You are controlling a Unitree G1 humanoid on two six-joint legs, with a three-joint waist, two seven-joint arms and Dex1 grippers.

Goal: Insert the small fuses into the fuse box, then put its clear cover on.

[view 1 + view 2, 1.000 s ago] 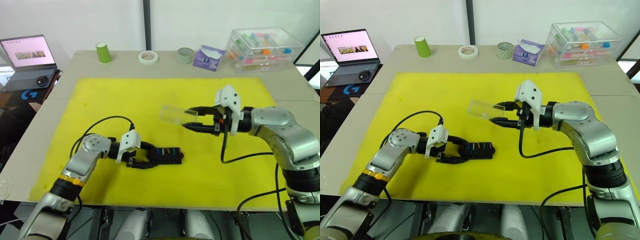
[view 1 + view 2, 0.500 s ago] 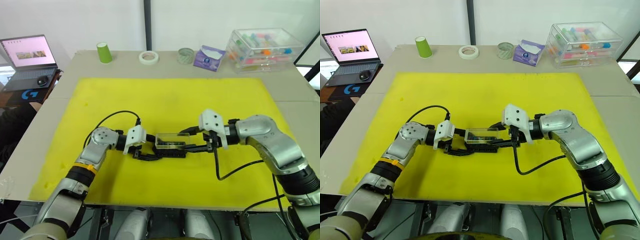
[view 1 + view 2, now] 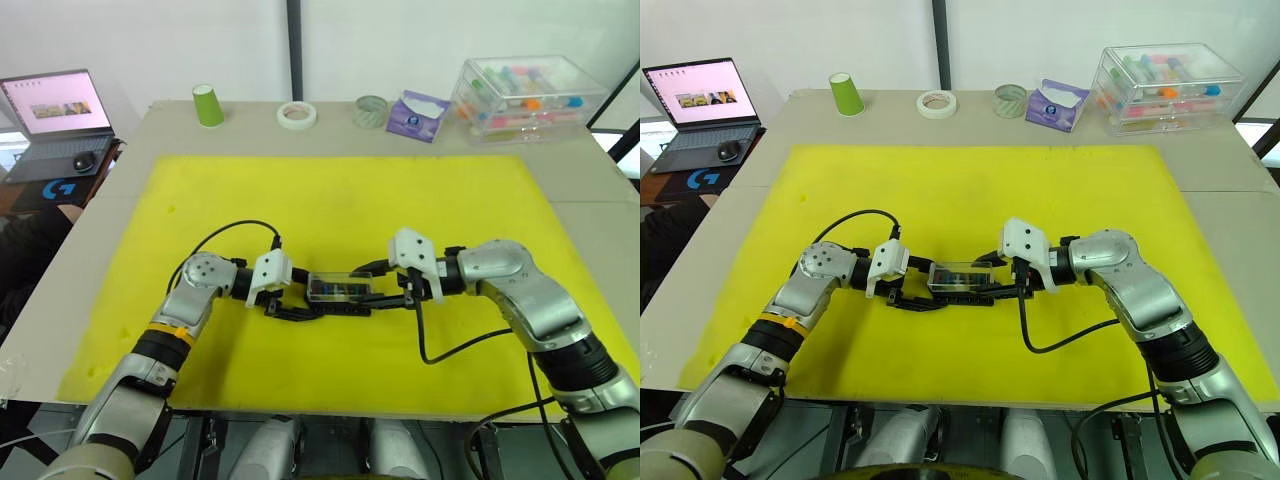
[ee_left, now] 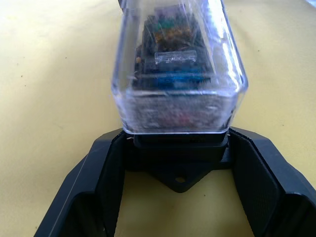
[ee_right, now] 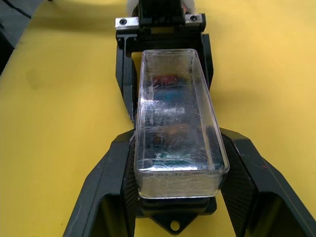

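Head views, arms: both arms are reaching low toward the middle of the yellow mat (image 3: 330, 205), the left gripper (image 3: 290, 307) coming in from 9 o'clock, the right gripper (image 3: 385, 290) from 3 o'clock, tips pointing at each other.
Head views, fuse box: the fuse box (image 3: 962, 291) is lying on the mat between the two grippers, its long axis running 9 to 3 o'clock.
Head views, clear cover: the clear cover (image 3: 338, 287) is being held just above the box, lined up with it.
Left wrist view, pincer: the left fingers (image 4: 108, 185) are standing partly spread, bracketing the near end of the black box (image 4: 178, 150); whether they are pressing on it cannot be told.
Left wrist view, fuses: the small fuses (image 4: 174, 79) are showing blue and green through the cover (image 4: 182, 106), seated in the box.
Right wrist view, pincer: the right fingers (image 5: 116, 173) are closing against both long sides of the cover (image 5: 174, 143), near its end.
Right wrist view, axis: the cover is pointing straight away toward the left gripper (image 5: 160, 59) at its far end.
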